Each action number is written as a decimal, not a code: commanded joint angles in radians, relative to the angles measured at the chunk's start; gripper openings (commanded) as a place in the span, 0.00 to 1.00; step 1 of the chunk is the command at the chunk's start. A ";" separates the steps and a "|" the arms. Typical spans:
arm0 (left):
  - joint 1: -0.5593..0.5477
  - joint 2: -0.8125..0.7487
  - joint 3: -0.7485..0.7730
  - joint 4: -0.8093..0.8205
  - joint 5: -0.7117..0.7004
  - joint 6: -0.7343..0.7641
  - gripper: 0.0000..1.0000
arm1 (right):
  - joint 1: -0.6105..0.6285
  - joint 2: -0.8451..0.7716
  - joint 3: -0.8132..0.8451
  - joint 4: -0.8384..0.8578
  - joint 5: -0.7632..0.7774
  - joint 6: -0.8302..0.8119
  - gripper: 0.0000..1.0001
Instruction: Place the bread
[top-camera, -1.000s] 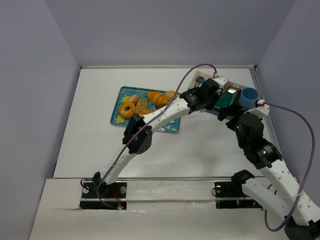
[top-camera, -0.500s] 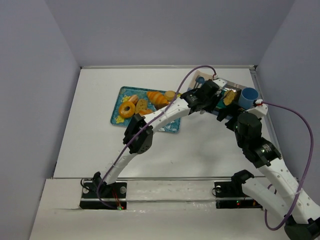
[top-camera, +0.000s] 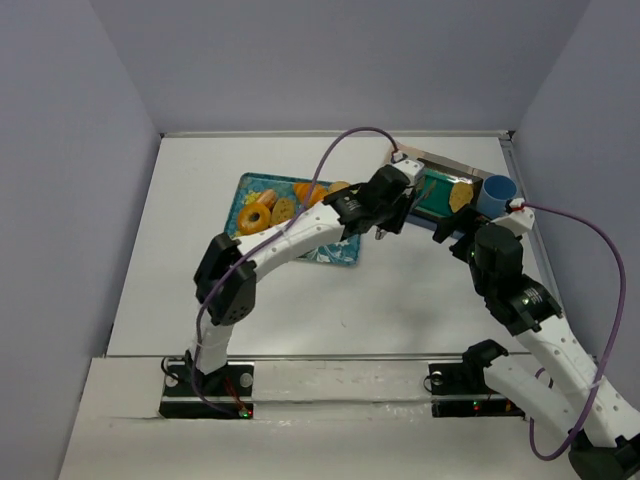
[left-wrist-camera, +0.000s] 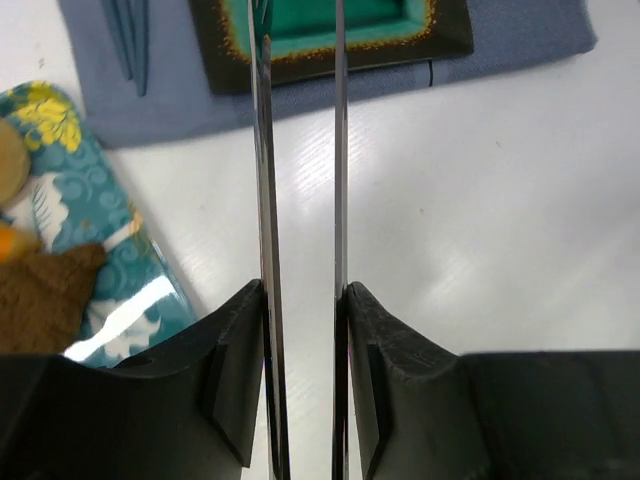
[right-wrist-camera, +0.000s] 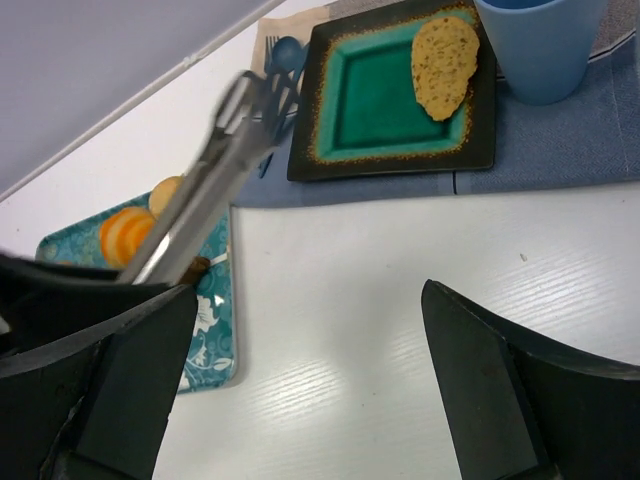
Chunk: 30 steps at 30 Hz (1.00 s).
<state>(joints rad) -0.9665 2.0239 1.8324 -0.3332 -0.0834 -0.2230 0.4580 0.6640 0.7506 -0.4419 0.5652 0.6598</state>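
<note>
A flat seeded slice of bread (top-camera: 460, 195) (right-wrist-camera: 445, 65) lies on the right side of the square green plate (top-camera: 435, 192) (right-wrist-camera: 380, 110) with a dark rim. My left gripper (top-camera: 385, 207) (left-wrist-camera: 300, 300) is shut on metal tongs (left-wrist-camera: 262, 180) (right-wrist-camera: 215, 175). Their two blades run forward side by side with a narrow gap and nothing between them, and the tips reach the plate's near-left edge. My right gripper (top-camera: 458, 235) (right-wrist-camera: 310, 300) hangs open and empty over the white table just in front of the plate.
A teal patterned tray (top-camera: 232, 235) with a donut, a croissant and other pastries sits left of the plate. A blue cup (top-camera: 497, 193) (right-wrist-camera: 540, 45) stands right of the plate on a grey-blue cloth (left-wrist-camera: 520, 40). A fork (left-wrist-camera: 130, 40) lies on that cloth.
My left arm has drawn back from over the plate towards the left and the tray. The bread slice now lies free on the plate. The right arm has stayed put.
</note>
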 joint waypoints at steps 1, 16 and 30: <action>-0.001 -0.304 -0.247 0.094 -0.090 -0.172 0.43 | 0.004 0.003 -0.008 0.022 0.013 -0.003 1.00; 0.090 -0.928 -0.893 -0.013 -0.227 -0.576 0.54 | 0.004 0.031 -0.014 0.040 -0.028 -0.006 1.00; 0.229 -0.901 -0.935 0.040 -0.118 -0.513 0.57 | 0.004 0.029 -0.014 0.045 -0.039 -0.015 1.00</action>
<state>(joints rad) -0.7494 1.0786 0.8886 -0.3321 -0.2256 -0.7532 0.4580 0.7067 0.7372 -0.4400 0.5198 0.6582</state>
